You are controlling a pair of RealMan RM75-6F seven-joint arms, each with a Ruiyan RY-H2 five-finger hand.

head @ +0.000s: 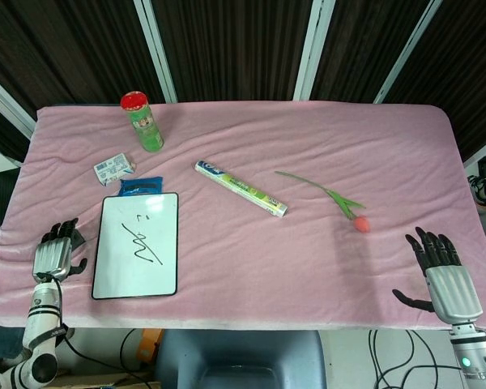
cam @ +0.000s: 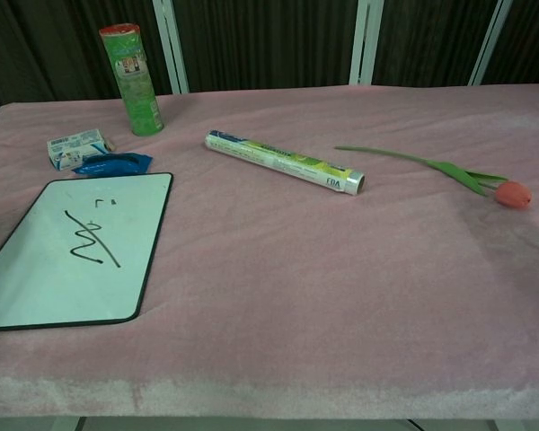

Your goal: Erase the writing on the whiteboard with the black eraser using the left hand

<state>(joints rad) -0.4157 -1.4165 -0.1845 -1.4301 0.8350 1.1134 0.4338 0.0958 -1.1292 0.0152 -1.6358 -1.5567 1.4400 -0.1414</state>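
Observation:
The whiteboard (head: pixel 138 245) (cam: pixel 76 251) lies flat at the table's front left, with a black scribble (head: pixel 144 243) (cam: pixel 90 241) on it. In the head view my left hand (head: pixel 54 253) hangs just left of the board, fingers spread, over the spot where the black eraser lies. Only a dark end of the eraser (head: pixel 78 237) peeks out beside the fingers; the hand hides the remainder. I cannot tell whether the hand touches it. My right hand (head: pixel 441 271) rests open off the front right corner, holding nothing. The chest view shows neither hand.
Behind the board lie a blue packet (head: pixel 140 185) and a small white box (head: pixel 113 168), with a green can (head: pixel 142 121) further back. A long tube (head: pixel 240 188) and a red tulip (head: pixel 360 222) lie mid-table. The pink cloth's front edge (head: pixel 227 320) is close to both hands.

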